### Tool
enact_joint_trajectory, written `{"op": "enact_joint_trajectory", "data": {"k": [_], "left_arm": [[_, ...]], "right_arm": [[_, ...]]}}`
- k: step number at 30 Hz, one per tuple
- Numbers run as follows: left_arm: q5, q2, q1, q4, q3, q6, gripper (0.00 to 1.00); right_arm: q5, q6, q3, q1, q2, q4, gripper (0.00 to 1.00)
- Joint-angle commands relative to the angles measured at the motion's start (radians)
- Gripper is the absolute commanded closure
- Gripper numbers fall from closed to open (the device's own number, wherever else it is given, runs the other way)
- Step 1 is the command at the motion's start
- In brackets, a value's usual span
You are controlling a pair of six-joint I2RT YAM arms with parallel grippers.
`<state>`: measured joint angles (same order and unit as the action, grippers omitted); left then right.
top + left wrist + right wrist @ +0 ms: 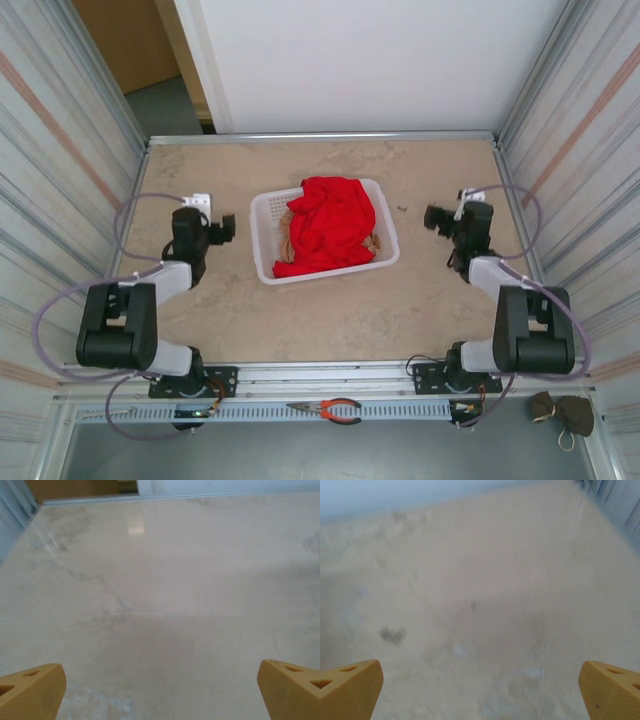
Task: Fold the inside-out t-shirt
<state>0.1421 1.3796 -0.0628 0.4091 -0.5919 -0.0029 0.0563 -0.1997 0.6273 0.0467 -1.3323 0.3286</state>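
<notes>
The inside-out t-shirt is a crumpled bright red heap lying in a white plastic basket at the middle of the table. My left gripper hangs left of the basket, apart from it, and my right gripper hangs to its right. In the left wrist view the left gripper is open, its tan fingertips wide apart over bare tabletop. The right gripper is open too, with its fingertips spread over bare table and nothing between them.
A tan-brown garment lies under the red one in the basket. Orange-handled pliers rest on the rail at the near edge, with a brown object at the near right. Corrugated walls close in both sides of the beige table.
</notes>
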Motion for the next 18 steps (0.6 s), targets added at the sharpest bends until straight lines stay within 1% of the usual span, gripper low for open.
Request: {"op": "enact_joint_trajectory", "data": {"k": [1,3,4,6,9,12,14,15,18], "left_arm": [[0.068,-0.123,0.002,-0.374,-0.152,-0.181,0.01],[-0.022,-0.173,-0.01,-0.535,-0.221,-0.28,0.01],[-0.063,-0.193,-0.019,-0.59,-0.239,-0.309,0.01],[-0.139,-0.237,-0.056,-0.673,-0.258,-0.363,0.01],[-0.21,-0.279,-0.14,-0.772,-0.265,-0.432,0.01],[-0.204,-0.302,-0.249,-0.797,-0.233,-0.489,0.01],[-0.191,-0.297,-0.315,-0.776,-0.205,-0.53,0.01],[-0.179,-0.287,-0.347,-0.763,-0.194,-0.55,0.01],[-0.14,-0.236,-0.398,-0.741,-0.19,-0.576,0.01]], "right_arm": [[-0.138,-0.198,0.197,0.033,0.062,-0.382,0.01],[-0.281,-0.19,0.267,0.013,0.048,-0.469,0.01],[-0.306,-0.183,0.298,-0.014,0.042,-0.513,0.01],[-0.283,-0.155,0.37,-0.111,0.019,-0.621,0.01],[-0.186,-0.129,0.469,-0.273,-0.043,-0.773,0.01],[-0.128,-0.13,0.531,-0.402,-0.106,-0.847,0.0],[-0.128,-0.145,0.551,-0.451,-0.143,-0.853,0.0],[-0.14,-0.151,0.56,-0.464,-0.166,-0.852,0.02],[-0.156,-0.159,0.577,-0.468,-0.235,-0.849,0.03]]}}
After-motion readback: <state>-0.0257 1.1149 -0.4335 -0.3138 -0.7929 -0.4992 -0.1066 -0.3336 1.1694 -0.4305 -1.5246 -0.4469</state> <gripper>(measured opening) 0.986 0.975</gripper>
